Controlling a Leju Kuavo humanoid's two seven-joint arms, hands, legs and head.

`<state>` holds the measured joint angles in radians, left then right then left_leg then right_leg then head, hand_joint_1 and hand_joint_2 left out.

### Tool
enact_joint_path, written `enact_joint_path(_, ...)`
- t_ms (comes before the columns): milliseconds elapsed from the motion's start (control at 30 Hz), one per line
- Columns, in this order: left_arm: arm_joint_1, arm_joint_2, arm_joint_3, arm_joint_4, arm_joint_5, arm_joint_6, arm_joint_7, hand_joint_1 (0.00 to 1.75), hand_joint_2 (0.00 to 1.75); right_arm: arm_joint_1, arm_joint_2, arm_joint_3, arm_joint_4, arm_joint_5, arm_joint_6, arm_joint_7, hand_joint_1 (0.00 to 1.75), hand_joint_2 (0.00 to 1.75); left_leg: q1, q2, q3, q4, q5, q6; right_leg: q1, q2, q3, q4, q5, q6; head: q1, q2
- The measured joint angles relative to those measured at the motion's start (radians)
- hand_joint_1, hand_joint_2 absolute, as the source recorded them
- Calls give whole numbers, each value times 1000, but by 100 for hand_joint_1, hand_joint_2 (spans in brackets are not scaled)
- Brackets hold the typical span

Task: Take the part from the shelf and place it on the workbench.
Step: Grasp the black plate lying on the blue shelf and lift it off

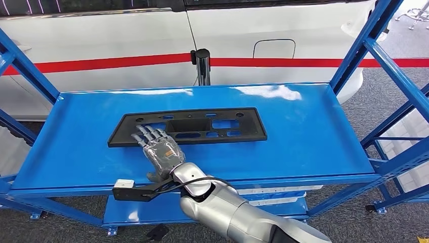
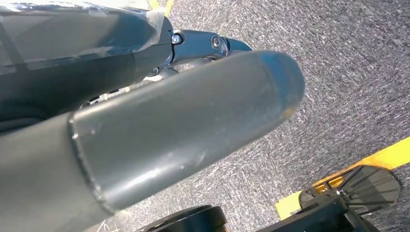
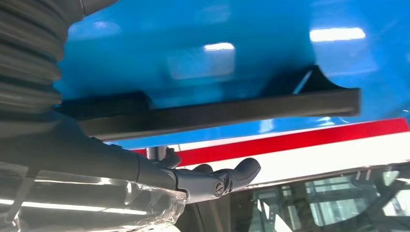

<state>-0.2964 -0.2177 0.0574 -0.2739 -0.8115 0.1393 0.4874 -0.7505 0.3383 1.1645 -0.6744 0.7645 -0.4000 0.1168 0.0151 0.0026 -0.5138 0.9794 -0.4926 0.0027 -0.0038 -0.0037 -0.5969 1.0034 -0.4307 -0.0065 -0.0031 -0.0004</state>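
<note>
The part (image 1: pixel 188 126) is a flat black rectangular plastic frame with several cut-outs, lying on the blue shelf top (image 1: pixel 303 136). My right hand (image 1: pixel 158 148) reaches in from the near edge, fingers stretched out and apart, fingertips over the part's near left edge; I cannot tell whether they touch it. It holds nothing. In the right wrist view the part (image 3: pixel 217 113) is a dark bar on the blue surface beyond the right hand (image 3: pixel 96 159). My left hand (image 2: pixel 183 125) hangs over grey carpet with nothing in it.
Blue shelf uprights (image 1: pixel 361 45) stand at both sides, with slanted braces. A lower blue shelf (image 1: pixel 152 210) lies underneath. Behind the shelf are a white car body behind a red barrier belt and a shiny metal post with a black top (image 1: pixel 203 66). Yellow floor tape (image 2: pixel 382 159) crosses the carpet.
</note>
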Motion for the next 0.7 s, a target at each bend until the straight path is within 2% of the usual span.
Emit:
enact_joint_path(267, 0, 4, 27, 0, -51, -35, -6, 0, 0, -18, 0, 7, 44, 57, -53, 82, 0, 175, 0, 0, 0, 0, 0, 0, 0, 0, 0, 0, 0, 0, 0, 0)
enact_joint_path(700, -1, 4, 63, -5, -96, -35, 33, 0, 0, -23, 0, -3, 84, 82, -83, 90, 0, 175, 0, 0, 0, 0, 0, 0, 0, 0, 0, 0, 0, 0, 0, 0)
